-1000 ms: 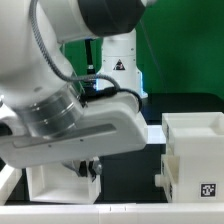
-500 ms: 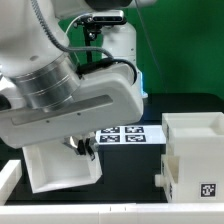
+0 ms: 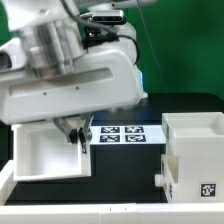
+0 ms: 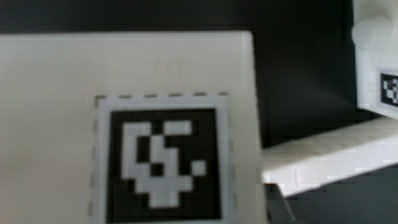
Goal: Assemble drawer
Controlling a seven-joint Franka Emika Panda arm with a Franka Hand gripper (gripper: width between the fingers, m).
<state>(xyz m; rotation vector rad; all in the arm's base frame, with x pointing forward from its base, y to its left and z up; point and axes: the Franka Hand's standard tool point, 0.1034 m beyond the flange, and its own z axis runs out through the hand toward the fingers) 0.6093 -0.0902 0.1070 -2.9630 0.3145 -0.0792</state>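
One white tray [image 3: 45, 155], fingers [image 3: 77, 133] gripping its wall

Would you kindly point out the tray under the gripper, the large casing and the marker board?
tray [image 3: 40, 155], exterior view, on its inner floor.
large casing [image 3: 190, 165], exterior view, on its front wall.
marker board [image 3: 125, 134], exterior view, on its tagged face.

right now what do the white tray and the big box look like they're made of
The tray under the arm looks like white plastic: smooth, matte, thin even walls with crisp edges. The big box at the exterior view's right seems to be the same white plastic, with uniform matte walls. The black-and-white tag on it looks like a flat printed sticker, though paper or vinyl cannot be told.
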